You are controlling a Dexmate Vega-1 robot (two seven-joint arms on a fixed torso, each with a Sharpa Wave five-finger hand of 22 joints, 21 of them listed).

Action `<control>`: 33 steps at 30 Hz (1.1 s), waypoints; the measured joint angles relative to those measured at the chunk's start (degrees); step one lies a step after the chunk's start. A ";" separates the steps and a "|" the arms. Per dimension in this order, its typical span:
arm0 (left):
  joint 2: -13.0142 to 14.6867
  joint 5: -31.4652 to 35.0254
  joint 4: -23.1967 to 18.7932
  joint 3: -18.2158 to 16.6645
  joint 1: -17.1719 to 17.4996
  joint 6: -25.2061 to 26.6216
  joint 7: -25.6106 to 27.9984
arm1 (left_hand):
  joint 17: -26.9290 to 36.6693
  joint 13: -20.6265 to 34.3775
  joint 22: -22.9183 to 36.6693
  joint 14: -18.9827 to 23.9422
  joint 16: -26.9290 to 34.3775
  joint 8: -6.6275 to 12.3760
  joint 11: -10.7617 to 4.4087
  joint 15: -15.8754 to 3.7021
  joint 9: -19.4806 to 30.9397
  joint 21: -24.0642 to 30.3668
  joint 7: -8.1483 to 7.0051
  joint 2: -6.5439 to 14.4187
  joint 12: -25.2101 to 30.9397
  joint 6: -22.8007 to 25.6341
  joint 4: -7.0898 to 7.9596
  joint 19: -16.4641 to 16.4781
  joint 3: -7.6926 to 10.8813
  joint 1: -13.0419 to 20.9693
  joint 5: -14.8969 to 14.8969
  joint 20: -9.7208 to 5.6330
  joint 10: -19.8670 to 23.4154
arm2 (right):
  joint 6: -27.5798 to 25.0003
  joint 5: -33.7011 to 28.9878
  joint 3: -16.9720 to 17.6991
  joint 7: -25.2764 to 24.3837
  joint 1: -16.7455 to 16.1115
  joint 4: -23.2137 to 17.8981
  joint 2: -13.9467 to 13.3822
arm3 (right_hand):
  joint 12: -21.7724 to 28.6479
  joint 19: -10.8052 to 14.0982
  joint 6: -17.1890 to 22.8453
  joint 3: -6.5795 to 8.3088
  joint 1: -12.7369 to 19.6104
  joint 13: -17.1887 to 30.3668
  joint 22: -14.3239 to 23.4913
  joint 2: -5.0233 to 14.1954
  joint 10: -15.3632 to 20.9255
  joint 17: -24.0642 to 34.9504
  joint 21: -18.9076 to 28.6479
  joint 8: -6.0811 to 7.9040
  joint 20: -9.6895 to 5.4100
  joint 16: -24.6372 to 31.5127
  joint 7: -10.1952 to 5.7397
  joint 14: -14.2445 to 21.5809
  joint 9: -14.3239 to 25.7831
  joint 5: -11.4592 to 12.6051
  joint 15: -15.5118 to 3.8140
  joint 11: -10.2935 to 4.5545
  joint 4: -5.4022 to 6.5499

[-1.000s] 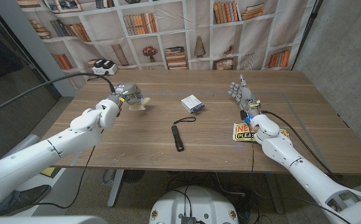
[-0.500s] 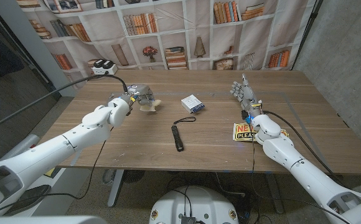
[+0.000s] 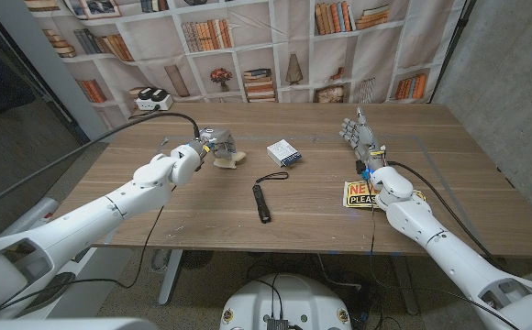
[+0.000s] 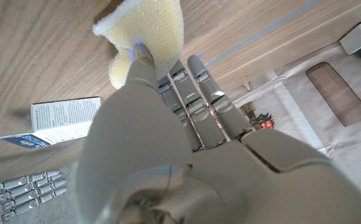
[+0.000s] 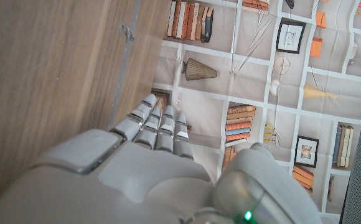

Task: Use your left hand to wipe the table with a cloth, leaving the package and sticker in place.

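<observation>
Cloth [image 3: 226, 158] is gripped in the left hand [image 3: 209, 145] for wiping, beside the package [image 3: 283, 152], while the right hand [image 3: 359, 135] stands empty, fingers straight.

Wooden table [image 3: 202, 206]: package [image 3: 283, 152], sticker [image 3: 360, 194], black tool [image 3: 262, 202].

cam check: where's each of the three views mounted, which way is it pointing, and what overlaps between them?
Head view: on the robot's head, looking down at the table; both arms come in, left hand holding the cloth, right hand beside the sticker.
Left wrist view: on the left wrist, looking along the left hand at the cloth in its grip.
Right wrist view: on the right wrist, looking past the right hand at the bookshelf backdrop.
Shared: the package shows in head and left wrist views.
</observation>
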 measured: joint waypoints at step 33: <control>2.31 -2.18 -6.66 -0.86 7.72 4.49 -2.12 | -0.02 0.81 0.00 -0.38 -0.56 0.01 0.00 -0.27 -0.03 0.26 -0.21 -0.20 -1.14 0.22 2.44 -0.92 2.43 -0.27 -0.49 0.32 0.00 | -0.04 0.20 -0.60 1.12 0.84 1.49 0.62 | 0.00 0.09 0.41 0.17 0.21 0.00 -0.01 0.21 0.31 0.00 -0.27 0.00 -0.09 0.00 -0.42 -0.01 0.00 -0.45 0.00 0.30 -0.16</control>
